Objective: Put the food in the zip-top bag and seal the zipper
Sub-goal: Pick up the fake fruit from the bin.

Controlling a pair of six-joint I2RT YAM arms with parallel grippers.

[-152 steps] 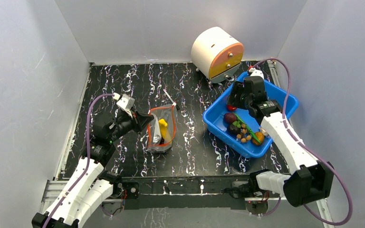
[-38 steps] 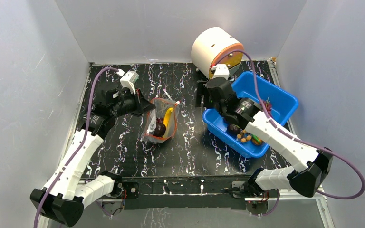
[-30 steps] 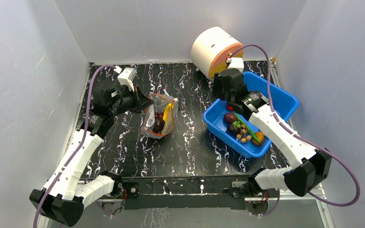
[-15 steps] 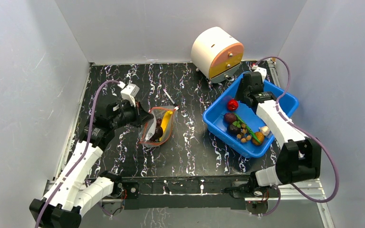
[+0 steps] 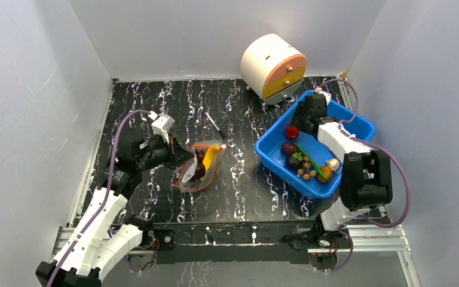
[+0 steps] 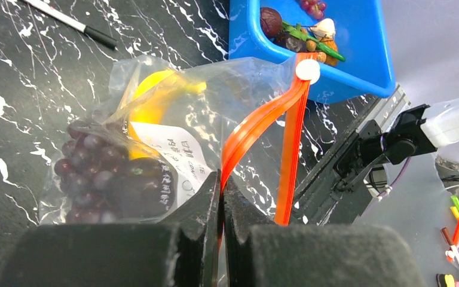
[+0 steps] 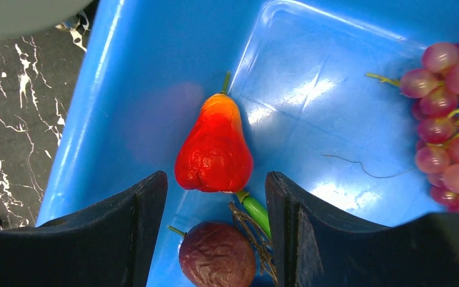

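top ext: high, behind arm bases, looks down on whole counter [image 5: 155, 107] | L wrist: low, close on zip-top bag [image 6: 227, 89], faces blue bin [image 6: 358, 72] | R wrist: v. close, straight down into same bin

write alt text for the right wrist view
The right gripper hangs open over a shiny red pear-shaped fruit lying in the blue plastic bin. A wrinkled dark purple fruit lies near it, and a pink-purple grape bunch sits at the right edge.
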